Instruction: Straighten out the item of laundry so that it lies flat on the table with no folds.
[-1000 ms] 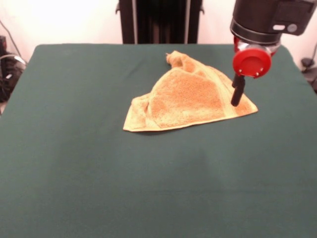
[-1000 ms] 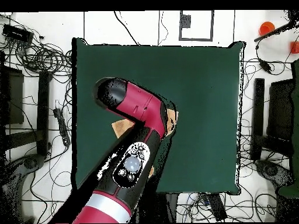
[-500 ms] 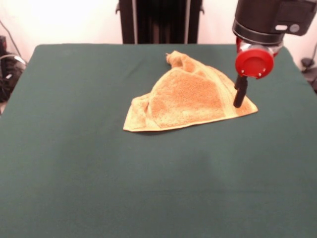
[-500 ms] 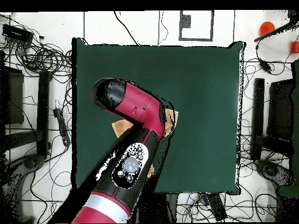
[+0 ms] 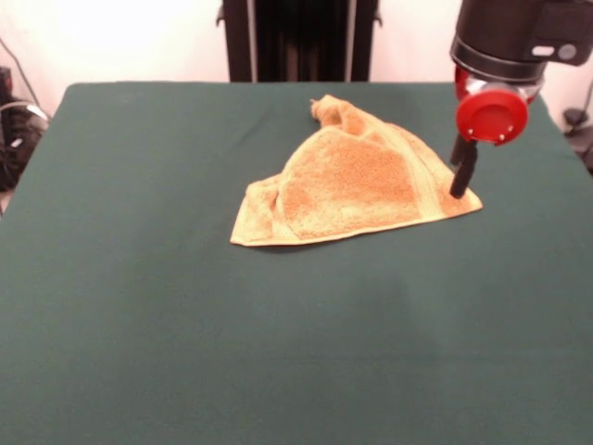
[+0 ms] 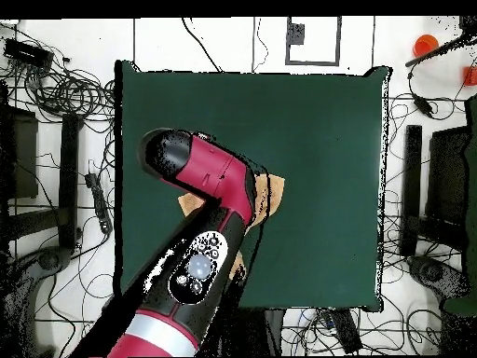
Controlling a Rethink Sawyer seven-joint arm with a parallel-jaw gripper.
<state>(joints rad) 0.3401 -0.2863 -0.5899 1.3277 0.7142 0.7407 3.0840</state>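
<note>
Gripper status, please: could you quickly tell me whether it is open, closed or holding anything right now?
Gripper: open; it hangs at the right corner of the folded tan-orange towel, and no grasp on it is visible.

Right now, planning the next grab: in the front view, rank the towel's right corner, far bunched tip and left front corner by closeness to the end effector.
1. Right corner, beside the end effector.
2. Far bunched tip, toward the table's back.
3. Left front corner, opposite side.

A robotics lab: a green-covered table (image 6: 317, 112) stands on a pale floor amid tangled black cables (image 6: 65, 89) and equipment stands (image 6: 424, 210).
</note>
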